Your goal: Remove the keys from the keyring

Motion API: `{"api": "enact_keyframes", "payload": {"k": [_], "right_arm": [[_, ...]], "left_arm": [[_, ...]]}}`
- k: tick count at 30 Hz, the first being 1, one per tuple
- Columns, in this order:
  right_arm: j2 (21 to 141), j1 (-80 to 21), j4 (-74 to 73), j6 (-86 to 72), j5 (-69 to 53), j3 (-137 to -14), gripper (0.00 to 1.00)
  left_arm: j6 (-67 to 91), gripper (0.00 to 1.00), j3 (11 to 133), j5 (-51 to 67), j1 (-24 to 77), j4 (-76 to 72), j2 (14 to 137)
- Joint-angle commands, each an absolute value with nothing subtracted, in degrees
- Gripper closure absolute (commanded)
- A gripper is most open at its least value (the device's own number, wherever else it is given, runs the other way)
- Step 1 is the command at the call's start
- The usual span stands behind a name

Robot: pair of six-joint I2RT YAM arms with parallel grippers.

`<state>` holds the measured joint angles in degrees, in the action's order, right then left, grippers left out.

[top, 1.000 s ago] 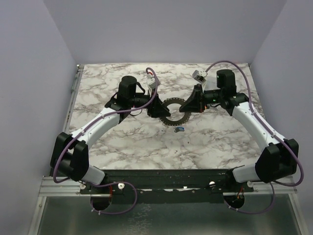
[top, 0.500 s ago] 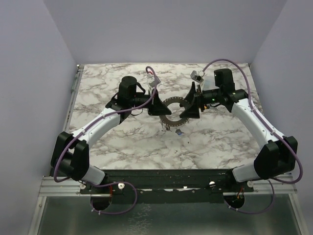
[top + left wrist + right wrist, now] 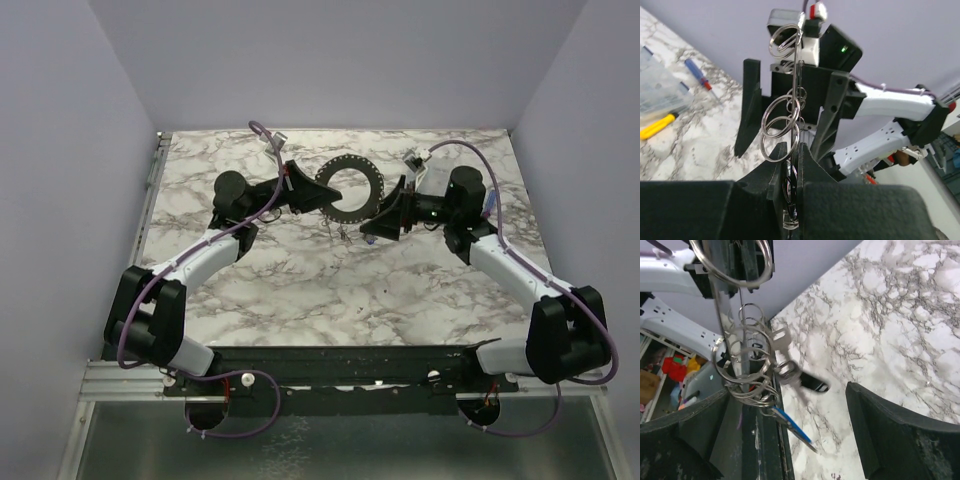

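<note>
The keyring (image 3: pixel 376 178), a large flat grey ring with small holes round its rim, is held up off the marble table (image 3: pixel 300 290). My left gripper (image 3: pixel 312 190) is shut on its left edge. In the left wrist view the keyring (image 3: pixel 799 80) shows edge-on, clamped between my left gripper's (image 3: pixel 792 160) jaws, with several small split rings (image 3: pixel 782 127) hanging from it. The keys (image 3: pixel 343 234) dangle under the ring: a dark key (image 3: pixel 810 383) and a blue key (image 3: pixel 790 424). My right gripper (image 3: pixel 795 435) is open beside them and touches nothing.
The left wrist view shows a clear plastic packet (image 3: pixel 655 90), a yellow tool (image 3: pixel 657 126) and a blue-and-red screwdriver (image 3: pixel 700 74) on the marble. Pale lavender walls enclose the table on three sides. The arms' black base rail (image 3: pixel 340 362) runs along the near edge.
My left gripper has shut on the keyring and lifted it up and toward the back. My right gripper has opened and let go.
</note>
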<state>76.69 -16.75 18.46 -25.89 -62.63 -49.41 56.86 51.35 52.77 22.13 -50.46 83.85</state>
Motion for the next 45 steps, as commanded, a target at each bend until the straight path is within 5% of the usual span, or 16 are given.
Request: {"api": "enact_keyframes", "payload": {"k": [1,7,14,23,30,45], "right_arm": [[78.1,-16.6,42.1,-42.5,-60.8,-46.9,0.11],[78.2,-17.7,52.8,-50.3,-58.7,-45.6,0.17],[80.2,-20.9,52.0,-50.4,-57.2,-46.8,0.42],[79.4,-21.0,50.7,-51.0,-56.3,-47.5,0.99],[78.9,-20.8,50.9,-52.3,-55.6,-49.3,0.99],[80.1,-20.1,59.3,-60.1,-50.2,-51.0,0.99]], "left_arm": [[65.8,1.0,50.5,48.3,22.3,-65.8,85.2],[66.2,1.0,49.2,47.0,22.7,-67.9,85.4],[65.9,1.0,48.7,46.5,23.5,-68.2,85.7],[62.0,1.0,49.2,49.0,23.2,-63.4,85.6],[57.6,0.36,50.1,51.4,19.4,-58.3,83.0],[51.6,0.31,43.7,52.9,15.9,-58.5,78.2]]}}
